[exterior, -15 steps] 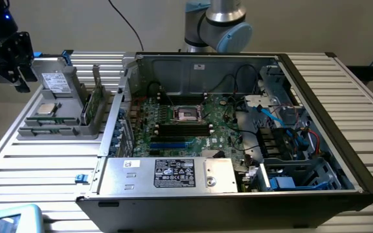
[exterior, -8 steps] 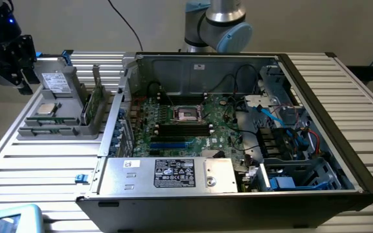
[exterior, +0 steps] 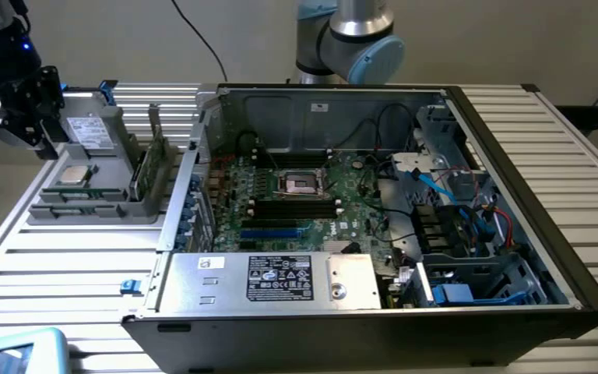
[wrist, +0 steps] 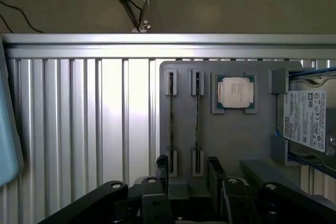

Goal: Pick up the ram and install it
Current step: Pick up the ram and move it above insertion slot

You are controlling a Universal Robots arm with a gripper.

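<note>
Two ram sticks stand on edge in a grey holder tray (wrist: 231, 145); they show from above as thin green lines, one ram stick (wrist: 171, 124) beside the other (wrist: 197, 119). In the exterior view the ram (exterior: 153, 167) stands at the tray's (exterior: 91, 206) side nearest the camera. My gripper (wrist: 189, 177) is open with nothing between its black fingers (wrist: 215, 174). It hangs above the tray's end, apart from the sticks. In the exterior view my gripper (exterior: 29, 117) is at the far left, above the tray. The motherboard's black memory slots (exterior: 293, 206) lie inside the open computer case (exterior: 528, 202).
The tray also holds a square silver processor (wrist: 235, 92) (exterior: 74, 173) and a grey drive (wrist: 307, 119) (exterior: 91, 128). The power supply box (exterior: 268, 279) fills the case's front. A light-blue object (exterior: 8, 351) lies at the slatted table's (wrist: 79, 124) corner. The arm's base (exterior: 346, 39) stands behind the case.
</note>
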